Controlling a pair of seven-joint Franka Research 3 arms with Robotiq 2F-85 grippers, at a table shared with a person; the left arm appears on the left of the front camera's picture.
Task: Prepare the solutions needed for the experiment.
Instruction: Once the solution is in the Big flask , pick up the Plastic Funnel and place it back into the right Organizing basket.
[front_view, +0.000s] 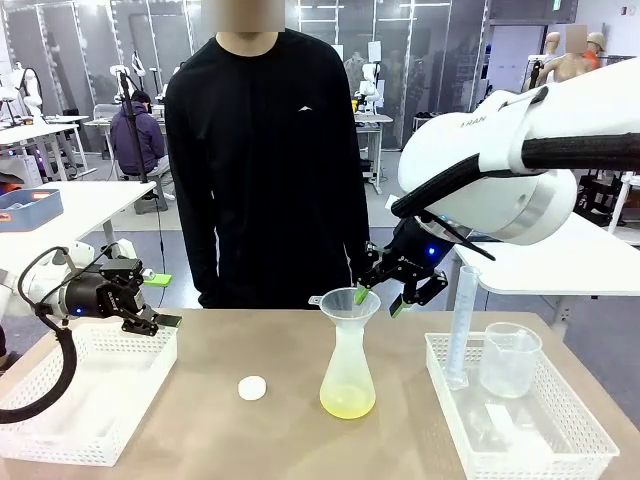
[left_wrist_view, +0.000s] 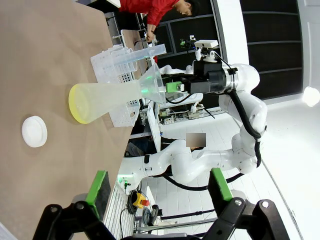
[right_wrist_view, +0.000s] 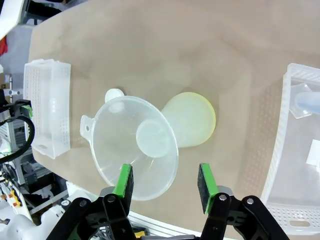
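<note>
Centre frame: right gripper (front_view: 379, 300) half-open, gripping nothing, at funnel (front_view: 345, 305) rim, just above the solutions (front_view: 348, 403). Mid-left: left gripper (front_view: 162, 300) wide open, empty.

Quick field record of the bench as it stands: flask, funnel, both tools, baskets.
flask: translucent conical plastic flask, upright, mid-table
liquid: shallow pale yellow-green solution in its bottom
funnel: translucent plastic funnel seated in flask neck
right tool: open, jaws straddling funnel rim; contact unclear
left tool: open, empty, above left white mesh basket
cap: small white round cap on table, left of flask
right white mesh basket: holds clear graduated cylinder, clear beaker
</note>
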